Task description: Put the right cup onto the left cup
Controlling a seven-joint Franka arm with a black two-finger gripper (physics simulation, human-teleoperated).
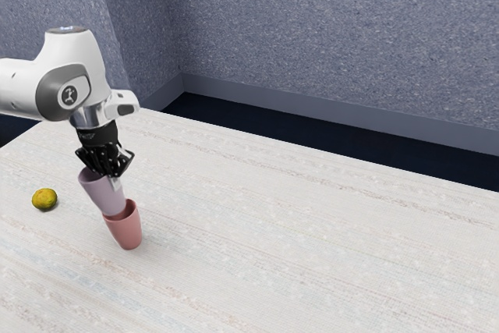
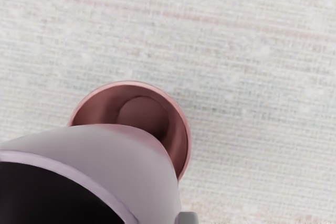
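Note:
My gripper (image 1: 111, 180) is shut on the upper part of the purple cup (image 1: 104, 193), which leans at a tilt. Its lower end overlaps the mouth of the pink cup (image 1: 126, 229), which stands on the table. From the wrist view, the purple cup (image 2: 123, 153) covers part of the pink cup's opening, while the pink cup's inner floor (image 2: 143, 116) remains visible. One of my fingertips (image 2: 187, 217) shows beside the purple wall. Whether the cups touch, I cannot tell.
A yellow-green round fruit (image 1: 44, 199) lies on the table (image 1: 312, 239), toward the exterior view's left from the cups. Behind the table's far edge stands a blue-grey wall (image 1: 335, 37).

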